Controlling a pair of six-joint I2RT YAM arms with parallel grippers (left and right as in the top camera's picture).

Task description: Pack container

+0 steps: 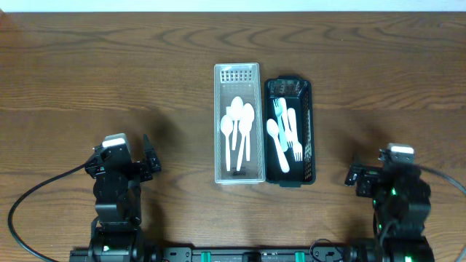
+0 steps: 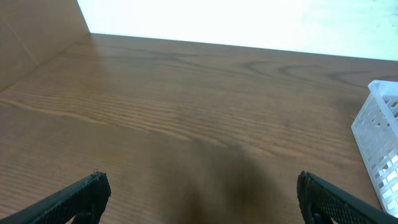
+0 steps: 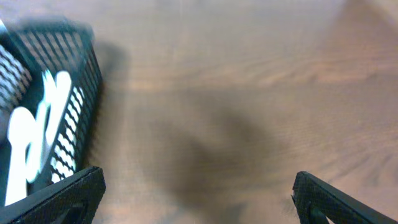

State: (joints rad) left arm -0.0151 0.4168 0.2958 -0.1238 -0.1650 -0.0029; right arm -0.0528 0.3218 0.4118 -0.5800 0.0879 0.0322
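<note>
A clear plastic container (image 1: 237, 73) stands at the table's middle with several white spoons (image 1: 237, 120) in it. Touching its right side is a black slotted container (image 1: 306, 131) holding a white spoon and white forks (image 1: 285, 135). My left gripper (image 1: 151, 157) is open and empty at the front left, well away from both; its wrist view shows bare wood and the clear container's corner (image 2: 380, 143). My right gripper (image 1: 354, 175) is open and empty at the front right; its wrist view shows the black container's end (image 3: 59, 99) with white cutlery inside.
The table is dark brown wood. A brown wall or board (image 2: 31, 31) stands at the far left in the left wrist view. Black cables (image 1: 29, 200) trail from both arms' wrists, near the grippers.
</note>
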